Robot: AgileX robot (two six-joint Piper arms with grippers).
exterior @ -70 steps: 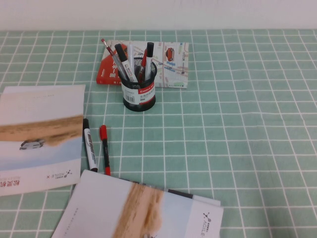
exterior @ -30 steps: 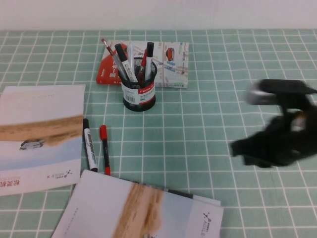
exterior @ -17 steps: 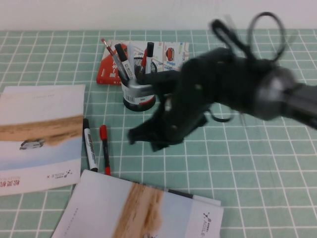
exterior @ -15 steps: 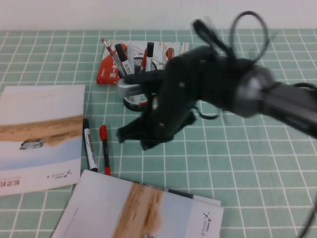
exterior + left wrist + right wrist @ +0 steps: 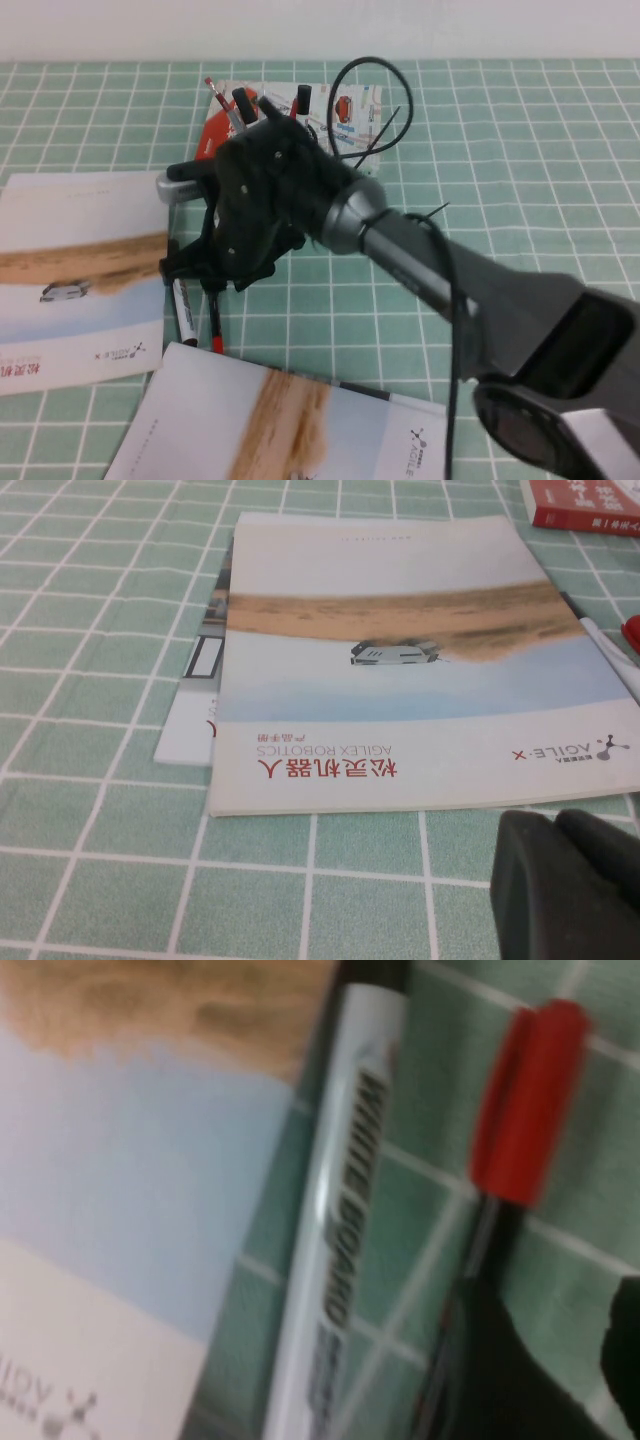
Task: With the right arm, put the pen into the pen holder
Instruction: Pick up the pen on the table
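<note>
Right gripper [image 5: 200, 275] down over the pen [image 5: 505, 1200], beside whiteboard marker [image 5: 340, 1210]; grip state unclear. Left gripper [image 5: 570, 890] low by brochure [image 5: 400, 670], closed and empty.

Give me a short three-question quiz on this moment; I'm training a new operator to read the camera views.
1. True or false: the pen already stands in the pen holder.
2. Which lies between the pen and the brochure: (a) whiteboard marker, (b) red book, (c) cable?
3. Fill in: the right gripper hovers over the ___; the left gripper sits by the brochure.

Key: 1 false, it lies on the tablecloth; 2 a; 3 pen.
</note>
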